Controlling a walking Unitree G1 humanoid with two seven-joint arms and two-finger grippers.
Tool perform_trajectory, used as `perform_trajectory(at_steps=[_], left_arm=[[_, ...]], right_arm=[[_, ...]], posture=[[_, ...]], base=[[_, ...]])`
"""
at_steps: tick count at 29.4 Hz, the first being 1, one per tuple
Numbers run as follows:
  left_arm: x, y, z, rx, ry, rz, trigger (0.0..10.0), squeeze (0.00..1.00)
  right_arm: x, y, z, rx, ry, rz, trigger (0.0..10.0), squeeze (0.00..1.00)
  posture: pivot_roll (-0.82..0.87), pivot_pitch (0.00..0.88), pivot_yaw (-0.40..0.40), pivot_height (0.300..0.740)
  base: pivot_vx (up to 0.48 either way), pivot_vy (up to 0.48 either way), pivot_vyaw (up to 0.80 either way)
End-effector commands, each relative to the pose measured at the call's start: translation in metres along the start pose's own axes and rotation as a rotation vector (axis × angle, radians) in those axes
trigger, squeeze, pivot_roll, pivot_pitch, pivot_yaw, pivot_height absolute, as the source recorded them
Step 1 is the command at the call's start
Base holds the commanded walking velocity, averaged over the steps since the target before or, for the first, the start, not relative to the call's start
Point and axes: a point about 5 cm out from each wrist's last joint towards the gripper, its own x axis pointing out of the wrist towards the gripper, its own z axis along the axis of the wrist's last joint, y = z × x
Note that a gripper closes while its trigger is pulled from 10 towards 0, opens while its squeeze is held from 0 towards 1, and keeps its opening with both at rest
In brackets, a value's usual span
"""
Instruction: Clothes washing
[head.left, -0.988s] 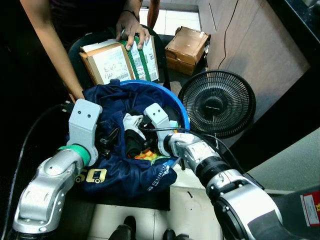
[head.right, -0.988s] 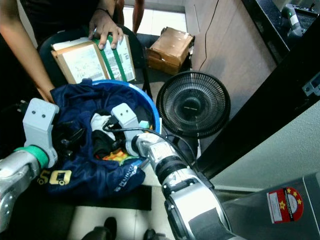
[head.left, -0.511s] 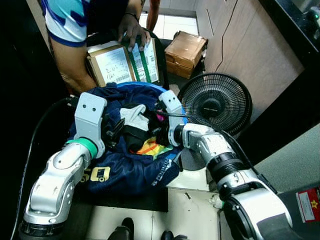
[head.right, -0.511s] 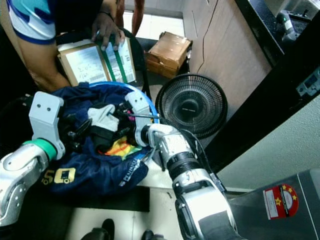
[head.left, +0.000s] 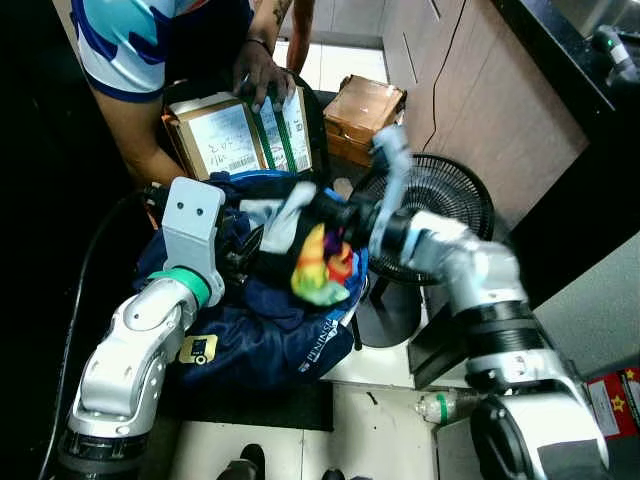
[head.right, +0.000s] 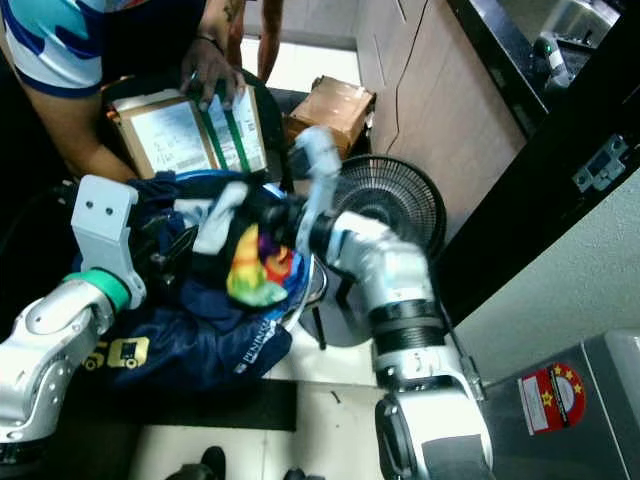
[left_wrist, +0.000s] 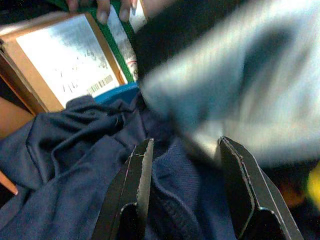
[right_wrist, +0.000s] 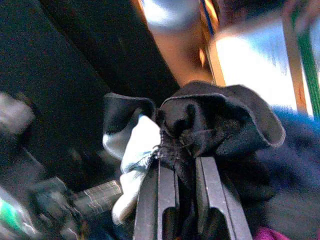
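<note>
A blue laundry basket (left_wrist: 122, 92) holds a navy shirt (head.left: 260, 340) that hangs over its front rim. My right gripper (head.left: 338, 215) is shut on a black garment (right_wrist: 215, 120) and holds it above the basket. A white piece (head.left: 285, 215) and a rainbow-coloured cloth (head.left: 320, 265) hang from the same bundle. My left gripper (left_wrist: 187, 165) stands open low in the basket's left side, its fingers (left_wrist: 142, 170) over navy cloth and holding nothing.
A person leans over behind the basket, one hand (head.left: 258, 75) on a cardboard box with green straps (head.left: 235, 130). A black floor fan (head.left: 445, 200) stands right of the basket. A brown box (head.left: 365, 105) and a wooden cabinet (head.left: 470, 80) lie beyond. A bottle (head.left: 440, 406) lies on the floor.
My right gripper has risen out of the basket, pulling the black, white and rainbow clothes up with it. The left gripper stays in the basket. The camera has shifted.
</note>
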Motion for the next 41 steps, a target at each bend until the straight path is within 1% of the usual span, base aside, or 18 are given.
perform_trajectory(at_steps=[1,7,13,16,17,20,21,24,25,26,27,28,29,35,37,38,40,41], left_arm=[[0.001,-0.002,-0.004,-0.017,0.004,0.001,10.0,0.0],[0.003,-0.005,0.0,-0.037,-0.027,0.001,10.0,0.0],[0.003,-0.005,0.0,-0.039,-0.032,0.001,10.0,0.0],[0.004,-0.004,0.002,-0.05,-0.05,0.007,10.0,0.0],[0.005,-0.002,0.004,-0.058,-0.062,0.025,10.0,0.0],[0.005,-0.002,0.004,-0.058,-0.062,0.025,10.0,0.0],[0.008,0.002,0.004,-0.062,-0.069,0.081,10.0,0.0],[0.008,0.002,0.004,-0.062,-0.069,0.081,10.0,0.0],[0.01,0.01,0.004,-0.079,-0.066,0.171,10.0,0.0],[0.01,0.01,0.004,-0.079,-0.066,0.171,10.0,0.0],[0.013,0.017,0.005,-0.094,-0.07,0.244,10.0,0.0],[0.013,0.017,0.005,-0.094,-0.07,0.244,10.0,0.0],[0.014,0.021,0.007,-0.102,-0.075,0.287,10.0,0.0],[0.016,0.023,0.007,-0.095,-0.08,0.307,10.0,0.0],[0.017,0.021,0.006,-0.1,-0.081,0.306,10.0,0.0],[0.019,0.02,0.006,-0.104,-0.083,0.3,10.0,0.0],[0.022,0.018,0.009,-0.096,-0.095,0.29,10.0,0.0],[0.022,0.018,0.009,-0.096,-0.095,0.29,10.0,0.0]], right_arm=[[-0.005,0.006,0.034,0.032,-0.171,0.048,0.0,0.0],[-0.021,0.012,0.093,0.073,-0.505,0.093,0.0,0.0],[-0.026,0.012,0.102,0.073,-0.553,0.091,0.0,0.0],[-0.035,0.005,0.116,0.021,-0.633,-0.034,0.0,0.0],[-0.036,0.001,0.115,-0.028,-0.62,-0.124,0.0,0.0],[-0.036,0.001,0.115,-0.028,-0.62,-0.124,0.0,0.0],[-0.036,-0.006,0.107,-0.144,-0.531,-0.266,0.0,0.0],[-0.036,-0.006,0.107,-0.144,-0.531,-0.266,0.0,0.0],[-0.034,-0.013,0.089,-0.304,-0.378,-0.408,0.0,0.0],[-0.034,-0.013,0.089,-0.304,-0.378,-0.408,0.0,0.0],[-0.035,-0.018,0.057,-0.4,-0.241,-0.479,0.0,0.0],[-0.035,-0.018,0.057,-0.4,-0.241,-0.479,0.0,0.0],[-0.036,-0.02,0.033,-0.446,-0.156,-0.505,0.0,0.0],[-0.04,-0.021,0.01,-0.412,-0.119,-0.536,0.0,0.0],[-0.037,-0.02,0.025,-0.424,-0.182,-0.549,0.0,0.0],[-0.033,-0.015,0.054,-0.458,-0.293,-0.558,0.0,0.0],[-0.038,0.033,0.171,-0.604,-0.739,-0.481,0.0,0.0],[-0.038,0.033,0.171,-0.604,-0.739,-0.481,0.0,0.0]], posture=[[0.03,0.09,-0.027,0.74],[0.04,0.084,-0.039,0.74],[0.04,0.083,-0.04,0.74],[0.04,0.08,-0.04,0.74],[0.04,0.073,-0.039,0.74],[0.04,0.073,-0.039,0.74],[0.04,0.066,-0.042,0.74],[0.04,0.066,-0.042,0.74],[0.04,0.054,-0.042,0.74],[0.04,0.054,-0.042,0.74],[0.04,0.038,-0.04,0.74],[0.04,0.038,-0.04,0.74],[0.04,0.038,-0.04,0.74],[0.04,0.023,-0.029,0.74],[0.03,0.023,-0.016,0.74],[0.03,0.023,-0.016,0.74],[0.03,0.03,-0.022,0.74],[0.03,0.03,-0.022,0.74]], base=[[0.0,0.0,0.0],[0.0,0.0,0.0],[0.0,0.0,0.0],[0.0,0.0,0.0],[0.0,0.0,0.0],[0.0,0.0,0.0],[0.0,0.0,0.0],[0.0,0.0,0.0],[0.0,0.0,0.0],[0.0,0.0,0.0],[0.0,0.0,0.0],[0.0,0.0,0.0],[0.0,0.0,0.0],[0.0,0.0,0.0],[0.0,0.0,0.0],[0.0,0.0,0.0],[0.0,0.0,0.0],[0.0,0.0,0.0]])
